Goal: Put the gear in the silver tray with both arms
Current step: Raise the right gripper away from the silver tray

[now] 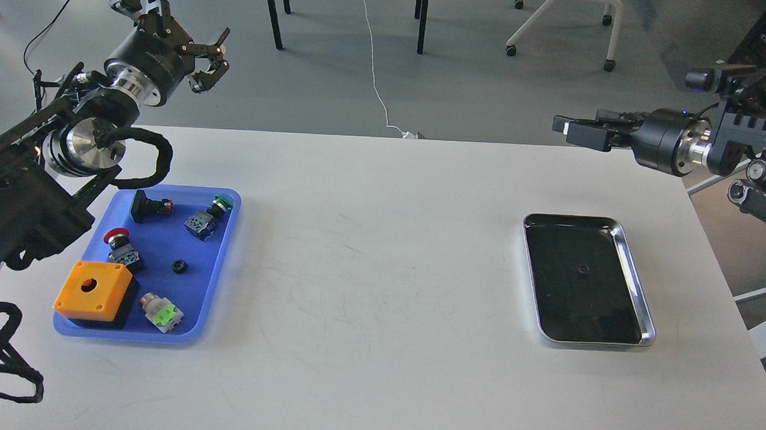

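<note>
The silver tray (635, 287) lies on the right of the white table. A small dark gear (581, 270) lies on its mirror-like bottom, near the middle. My right gripper (577, 130) is raised high above the table's far edge, well behind the tray and clear of it. It is seen side-on, so its fingers cannot be told apart, and nothing shows in it. My left gripper (171, 21) is open and empty, held high at the far left, behind the blue tray.
A blue plastic tray (222, 260) at the left holds an orange box (92, 288), several push-button switches and a small black ring (178, 266). Chair and table legs stand on the floor beyond the table's far edge.
</note>
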Controlling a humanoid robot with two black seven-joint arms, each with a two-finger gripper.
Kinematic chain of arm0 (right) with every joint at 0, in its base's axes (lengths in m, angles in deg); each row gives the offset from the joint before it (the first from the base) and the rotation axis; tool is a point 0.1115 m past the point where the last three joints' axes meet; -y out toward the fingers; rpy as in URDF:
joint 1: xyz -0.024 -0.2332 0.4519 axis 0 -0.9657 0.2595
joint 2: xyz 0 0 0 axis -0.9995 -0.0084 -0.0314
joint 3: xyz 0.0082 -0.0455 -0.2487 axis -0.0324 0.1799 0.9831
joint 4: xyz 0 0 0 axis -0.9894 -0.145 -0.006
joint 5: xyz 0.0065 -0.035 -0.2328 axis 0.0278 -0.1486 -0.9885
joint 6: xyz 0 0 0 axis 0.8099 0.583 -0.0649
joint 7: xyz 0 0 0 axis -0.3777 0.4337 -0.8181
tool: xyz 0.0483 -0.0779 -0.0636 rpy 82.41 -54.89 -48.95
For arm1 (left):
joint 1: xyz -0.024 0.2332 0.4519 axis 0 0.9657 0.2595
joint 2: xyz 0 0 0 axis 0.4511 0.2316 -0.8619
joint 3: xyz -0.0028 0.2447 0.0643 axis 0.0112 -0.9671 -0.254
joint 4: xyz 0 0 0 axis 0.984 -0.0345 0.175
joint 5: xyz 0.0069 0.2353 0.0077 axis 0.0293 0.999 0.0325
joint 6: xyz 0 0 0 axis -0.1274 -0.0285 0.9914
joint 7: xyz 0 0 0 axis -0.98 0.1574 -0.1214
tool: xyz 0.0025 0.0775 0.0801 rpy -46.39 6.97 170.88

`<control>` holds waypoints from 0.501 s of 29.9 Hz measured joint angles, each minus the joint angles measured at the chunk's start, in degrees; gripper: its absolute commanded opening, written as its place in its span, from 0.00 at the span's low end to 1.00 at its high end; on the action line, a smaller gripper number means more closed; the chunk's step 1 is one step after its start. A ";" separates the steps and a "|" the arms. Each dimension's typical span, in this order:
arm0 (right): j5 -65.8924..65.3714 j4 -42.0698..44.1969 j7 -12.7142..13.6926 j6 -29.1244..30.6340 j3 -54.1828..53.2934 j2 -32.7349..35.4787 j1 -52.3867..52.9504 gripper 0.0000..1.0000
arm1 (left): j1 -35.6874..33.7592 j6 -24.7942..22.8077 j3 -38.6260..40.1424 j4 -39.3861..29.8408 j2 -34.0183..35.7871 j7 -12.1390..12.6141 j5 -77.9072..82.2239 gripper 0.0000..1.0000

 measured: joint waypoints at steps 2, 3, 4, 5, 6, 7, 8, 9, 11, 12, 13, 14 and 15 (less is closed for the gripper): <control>2.44 0.64 0.00 -0.09 -4.52 0.28 -0.86 0.97 | -0.31 0.07 -0.19 0.42 1.29 0.30 0.01 0.98; 4.83 1.18 0.00 -0.09 -6.81 0.19 -1.57 0.97 | -0.39 0.01 -0.32 0.51 1.62 0.35 0.04 0.98; 7.74 2.07 0.00 -0.04 -9.05 -0.05 -2.64 0.97 | -0.40 -0.16 -0.49 0.55 1.83 0.39 0.07 0.98; 11.03 2.84 0.00 0.05 -10.52 -0.29 -3.44 0.98 | -0.40 -0.34 -0.66 0.55 1.94 0.41 0.10 0.98; 14.30 3.70 0.00 0.14 -11.77 -0.71 -4.20 0.98 | -0.38 -0.47 -0.77 0.52 1.96 0.42 0.12 0.98; 18.00 4.58 0.01 0.24 -12.78 -1.40 -4.98 0.98 | -0.28 -0.58 -0.88 0.42 1.96 0.42 0.19 0.98; 21.14 5.20 0.01 0.29 -13.39 -2.17 -5.49 0.98 | -0.18 -0.77 -1.06 0.24 1.96 0.42 0.25 0.98; 24.43 5.72 0.00 0.29 -13.86 -3.08 -6.18 0.98 | -0.10 -1.12 -1.30 0.06 1.96 0.42 0.30 0.98; 30.34 6.20 0.00 0.09 -14.57 -4.37 -7.45 0.98 | 0.03 -3.07 -2.72 -0.48 2.19 0.52 0.58 0.98; 32.73 6.29 0.00 0.05 -14.97 -4.67 -7.96 0.98 | 0.05 -4.21 -3.82 -0.93 2.45 0.57 0.79 0.98; 35.31 6.35 0.00 0.05 -15.48 -4.89 -8.61 0.98 | 0.04 -5.70 -5.23 -1.59 2.79 0.61 1.20 0.98; 37.45 6.36 0.00 0.11 -15.97 -5.00 -9.05 0.98 | 0.04 -7.10 -6.73 -2.29 3.24 0.64 1.91 0.98; 39.89 6.42 0.00 0.21 -16.62 -5.06 -9.65 0.98 | 0.03 -8.21 -7.99 -2.88 3.73 0.65 2.97 0.98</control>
